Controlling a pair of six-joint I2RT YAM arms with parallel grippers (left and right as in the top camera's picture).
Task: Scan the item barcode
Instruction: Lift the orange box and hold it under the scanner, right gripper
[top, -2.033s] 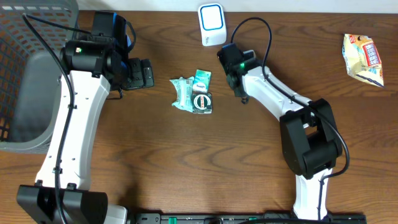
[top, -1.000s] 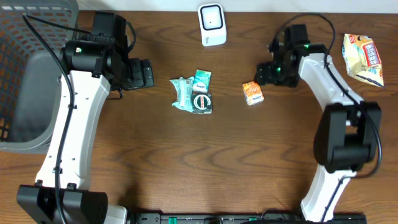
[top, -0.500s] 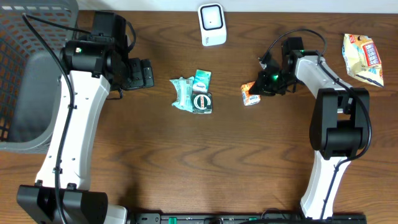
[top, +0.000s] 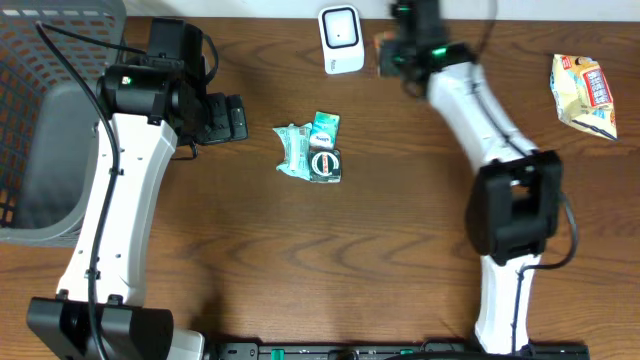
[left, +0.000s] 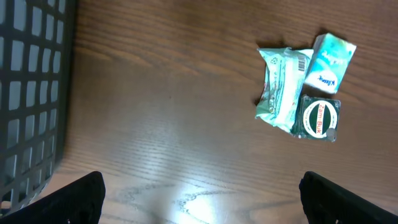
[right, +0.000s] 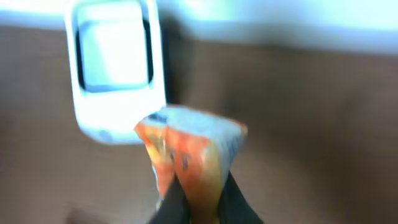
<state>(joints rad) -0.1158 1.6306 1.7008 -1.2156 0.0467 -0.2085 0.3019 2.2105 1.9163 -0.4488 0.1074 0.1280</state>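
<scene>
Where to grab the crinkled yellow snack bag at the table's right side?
Probably top-down, pinching across the narrow width of the crinkled yellow snack bag, near mid-length: it lies flat and alone, long axis diagonal, so both long edges are open.

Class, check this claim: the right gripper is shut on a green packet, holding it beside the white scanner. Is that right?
Not quite. The packet in the right gripper is orange, not green. The right wrist view shows it gripped, beside the white scanner. The rest of the claim stands.
</scene>
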